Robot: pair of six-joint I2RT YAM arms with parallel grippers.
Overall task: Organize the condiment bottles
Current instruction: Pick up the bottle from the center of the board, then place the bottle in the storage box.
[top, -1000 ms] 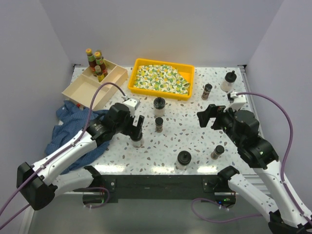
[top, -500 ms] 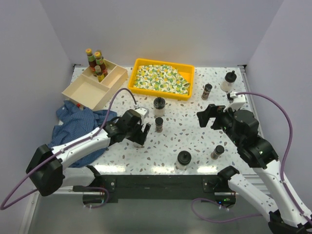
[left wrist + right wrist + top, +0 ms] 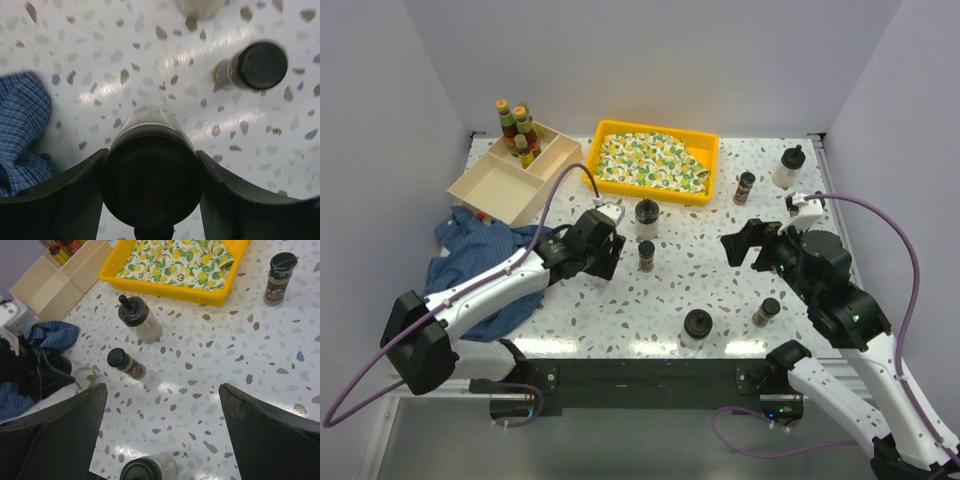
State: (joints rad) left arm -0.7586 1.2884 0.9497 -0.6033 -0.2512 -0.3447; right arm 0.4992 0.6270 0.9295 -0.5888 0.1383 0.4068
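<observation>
My left gripper (image 3: 604,257) is shut on a clear squat bottle with a black knobbed cap (image 3: 151,175), its fingers (image 3: 75,200) on both sides of the cap. Next to it are a small brown spice jar (image 3: 646,254) and another squat bottle (image 3: 647,215). My right gripper (image 3: 748,246) is open and empty above the table; the right wrist view shows a squat bottle (image 3: 148,471) below it. More spice jars (image 3: 765,311) (image 3: 745,186) and a clear bottle (image 3: 787,167) stand on the right. Slim sauce bottles (image 3: 518,126) stand in the wooden box.
A pale wooden divided box (image 3: 500,180) sits at the far left. A yellow tray (image 3: 650,185) with patterned cloth is at the far middle. A blue checked cloth (image 3: 460,265) lies at the left, under my left arm.
My left gripper has closed, with the squat bottle between its fingers. My right arm has shifted slightly.
</observation>
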